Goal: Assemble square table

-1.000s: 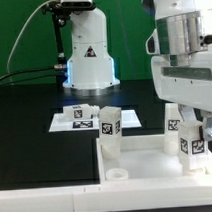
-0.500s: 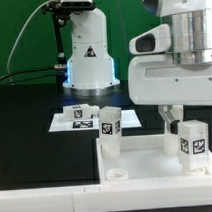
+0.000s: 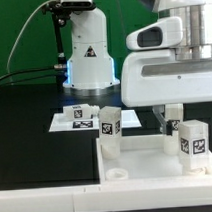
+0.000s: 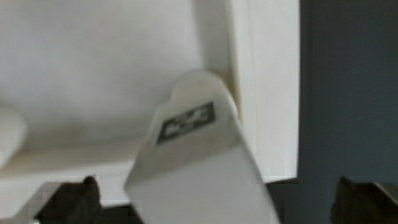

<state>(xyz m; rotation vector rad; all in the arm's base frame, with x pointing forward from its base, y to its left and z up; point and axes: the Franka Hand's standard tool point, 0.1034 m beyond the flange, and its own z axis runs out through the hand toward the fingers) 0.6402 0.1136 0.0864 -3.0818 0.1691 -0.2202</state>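
Now the gripper (image 4: 217,200) hangs over the upright leg (image 3: 192,140) at a corner of the square table (image 3: 146,160), on the exterior view's right, fingers (image 4: 71,200) spread wide and clear of it. That leg looks seated, and two other legs stand too. The next move calls for closing on the leg below again, then turning it further.

in the exterior view we see three obstacles upright on the slab (image 3: 146,160): the left-hand leg (image 3: 109,132) and the right-hand pair of legs, well apart, with bare slab between them for a pass. the gripper (image 3: 167,119) hangs over a right-hand leg, fingertips (image 4: 75,205) wide, a gap on each side. the black tabletop (image 3: 25,128) beside the marker board (image 3: 61,123) is open.
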